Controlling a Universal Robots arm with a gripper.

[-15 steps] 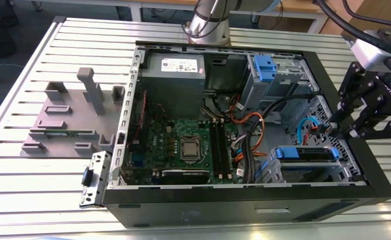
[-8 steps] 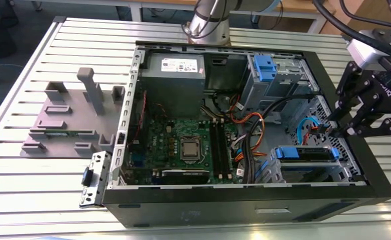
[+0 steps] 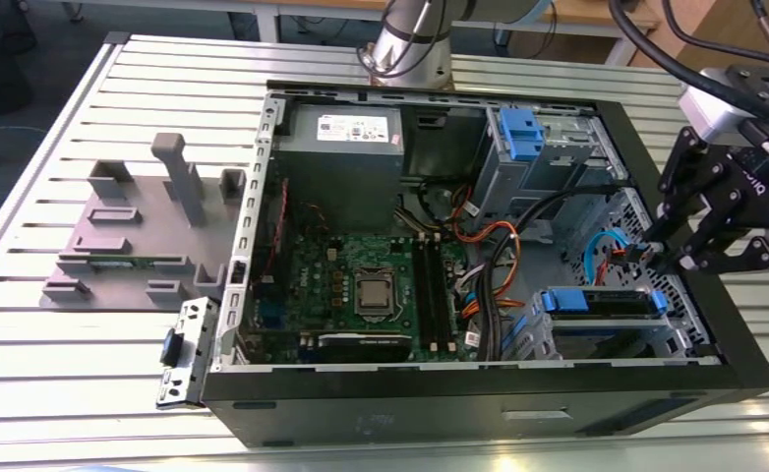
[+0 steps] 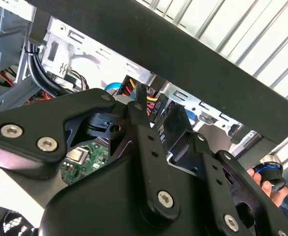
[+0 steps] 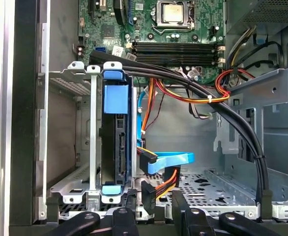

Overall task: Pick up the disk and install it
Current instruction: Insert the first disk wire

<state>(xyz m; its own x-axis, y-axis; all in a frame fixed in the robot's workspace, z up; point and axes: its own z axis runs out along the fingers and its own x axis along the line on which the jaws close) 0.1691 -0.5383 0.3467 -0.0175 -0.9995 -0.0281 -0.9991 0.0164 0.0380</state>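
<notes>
Disk (image 5: 115,142) edge-on in its cage, label hidden, gripper (image 3: 719,258) jaws spread, pinching nothing

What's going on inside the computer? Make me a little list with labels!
place: open computer case lying on a slatted metal table
disk: blue-framed disk sits in the metal drive cage, also seen in the first wrist view
gripper: gripper hangs at the case's edge on the exterior view's right, beside the disk, holding nothing
cables: loose connectors near the disk
other: green motherboard; grey parts holder on the table
</notes>
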